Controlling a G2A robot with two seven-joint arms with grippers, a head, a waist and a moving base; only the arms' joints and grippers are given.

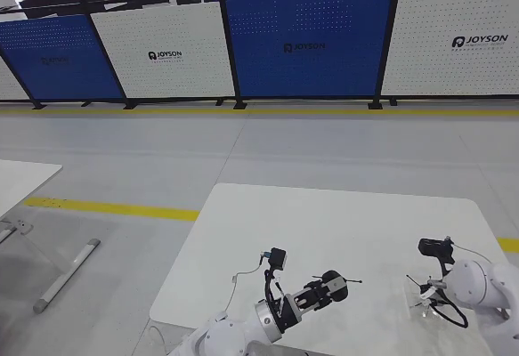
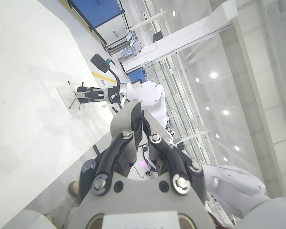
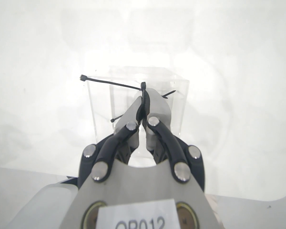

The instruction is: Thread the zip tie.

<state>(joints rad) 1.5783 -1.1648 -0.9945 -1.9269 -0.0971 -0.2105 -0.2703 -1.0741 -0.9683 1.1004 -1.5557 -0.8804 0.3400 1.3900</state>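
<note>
- Right gripper (image 3: pixel 143 92) clamped shut on zip tie (image 3: pixel 109 82) over clear stand (image 3: pixel 178 110).
- Left gripper (image 2: pixel 141 110) pinched shut; contents unclear, possibly another tie.
- Tie looks light, springy and slick; grip near the head.

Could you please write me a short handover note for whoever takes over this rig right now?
Left gripper: shut, seemingly on a black zip tie, near the table's front edge.
Right gripper: shut on a second zip tie lying across the clear box; a third tie sits inside.
Done: ties gripped.
To do: the threading; no tie is looped yet.
</note>
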